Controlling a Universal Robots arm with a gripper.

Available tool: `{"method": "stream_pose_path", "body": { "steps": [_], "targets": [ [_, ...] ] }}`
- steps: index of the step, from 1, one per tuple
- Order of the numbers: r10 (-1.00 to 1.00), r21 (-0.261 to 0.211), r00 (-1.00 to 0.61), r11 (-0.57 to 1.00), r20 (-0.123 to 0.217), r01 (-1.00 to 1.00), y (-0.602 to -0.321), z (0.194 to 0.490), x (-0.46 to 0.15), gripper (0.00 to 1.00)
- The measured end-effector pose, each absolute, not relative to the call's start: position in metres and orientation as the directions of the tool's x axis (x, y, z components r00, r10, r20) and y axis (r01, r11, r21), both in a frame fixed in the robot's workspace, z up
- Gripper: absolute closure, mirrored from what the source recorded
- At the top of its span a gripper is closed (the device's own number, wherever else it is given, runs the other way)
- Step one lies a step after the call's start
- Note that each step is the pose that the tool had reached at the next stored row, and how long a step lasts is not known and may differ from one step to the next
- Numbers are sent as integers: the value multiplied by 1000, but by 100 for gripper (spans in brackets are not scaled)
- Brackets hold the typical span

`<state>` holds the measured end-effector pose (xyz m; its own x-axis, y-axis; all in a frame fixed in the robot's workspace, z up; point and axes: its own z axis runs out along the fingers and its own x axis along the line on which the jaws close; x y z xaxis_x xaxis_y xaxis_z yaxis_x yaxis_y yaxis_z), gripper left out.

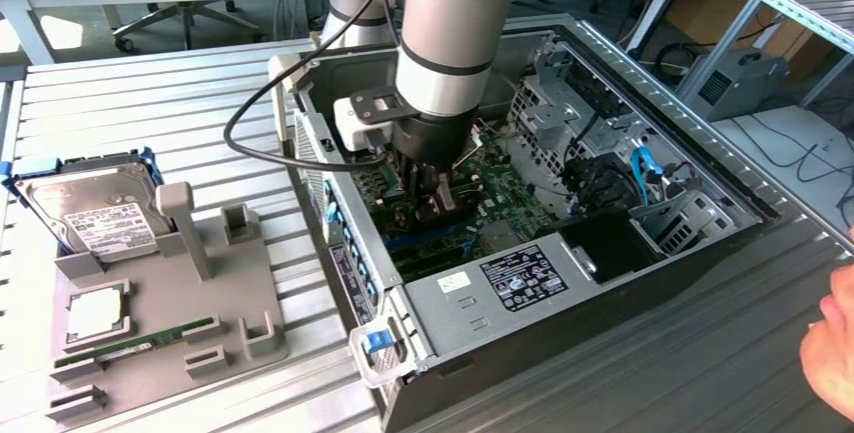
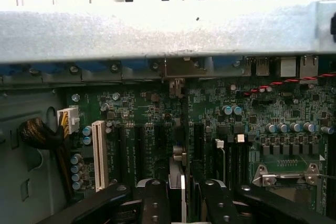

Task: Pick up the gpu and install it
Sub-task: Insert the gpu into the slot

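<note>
My gripper [image 1: 434, 191] reaches down inside the open computer case [image 1: 534, 293], just above the green motherboard [image 1: 514, 198]. In the wrist view its two black fingers [image 2: 155, 203] are shut on the gpu [image 2: 177, 179], a thin dark card seen edge-on and held upright between them. The card's lower edge sits among the black expansion slots [image 2: 198, 145] of the motherboard [image 2: 157, 114], roughly in line with one of them. Whether it is seated in a slot I cannot tell. In the exterior view the gpu [image 1: 437, 208] is a narrow dark slab under the gripper.
A grey fixture tray [image 1: 247, 298] left of the case holds a silver hard drive [image 1: 94, 211] and a green memory stick [image 1: 147, 338]. The case's metal wall [image 2: 168, 30] stands close by. A white slot [image 2: 98, 153] and the processor socket [image 2: 289, 174] flank the slots. A person's hand [image 1: 834, 348] is at the exterior view's right edge.
</note>
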<state>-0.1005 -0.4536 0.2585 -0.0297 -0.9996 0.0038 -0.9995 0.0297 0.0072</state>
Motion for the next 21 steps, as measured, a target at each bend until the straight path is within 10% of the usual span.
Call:
{"method": "stream_pose_path", "body": {
  "steps": [21],
  "targets": [
    [-999, 7, -35, 35, 4, -999, -454, 258, -100, 73]
  ]
}}
